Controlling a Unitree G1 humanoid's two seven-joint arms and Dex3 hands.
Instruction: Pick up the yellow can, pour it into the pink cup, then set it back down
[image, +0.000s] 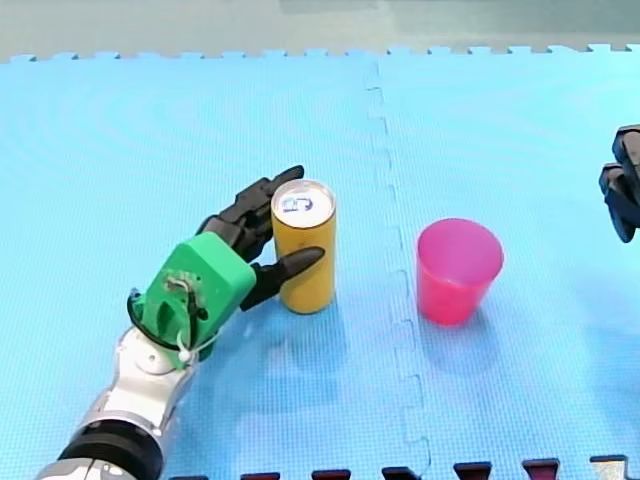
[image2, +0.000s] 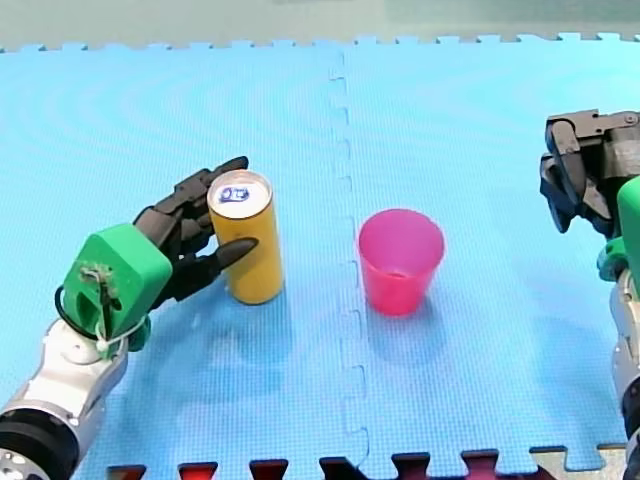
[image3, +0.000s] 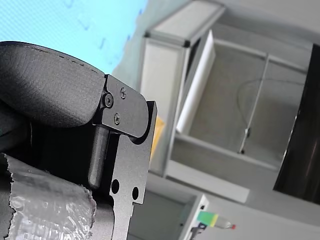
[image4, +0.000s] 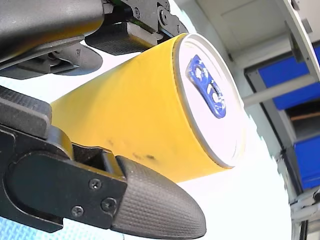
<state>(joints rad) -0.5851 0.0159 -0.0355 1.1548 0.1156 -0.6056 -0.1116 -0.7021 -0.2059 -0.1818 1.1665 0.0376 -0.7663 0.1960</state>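
On mat (image: 200, 120) | yellow can (image: 305, 262) upright, blue-tabbed top; left robot hand (image: 243, 250) clasps it | right robot hand (image2: 585, 170) far right, curled

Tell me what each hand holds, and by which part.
Left hand grips the yellow can by its side wall, upper half; right hand, far right, holds nothing.

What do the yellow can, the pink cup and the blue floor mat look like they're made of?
Yellow can: probably painted metal, with a pale shiny lid and pull tab; the left hand grips it. Pink cup: likely plastic, smooth, perhaps slightly see-through. Mat: seemingly foam, finely textured, with jigsaw edges. The right hand hovers at the right edge.
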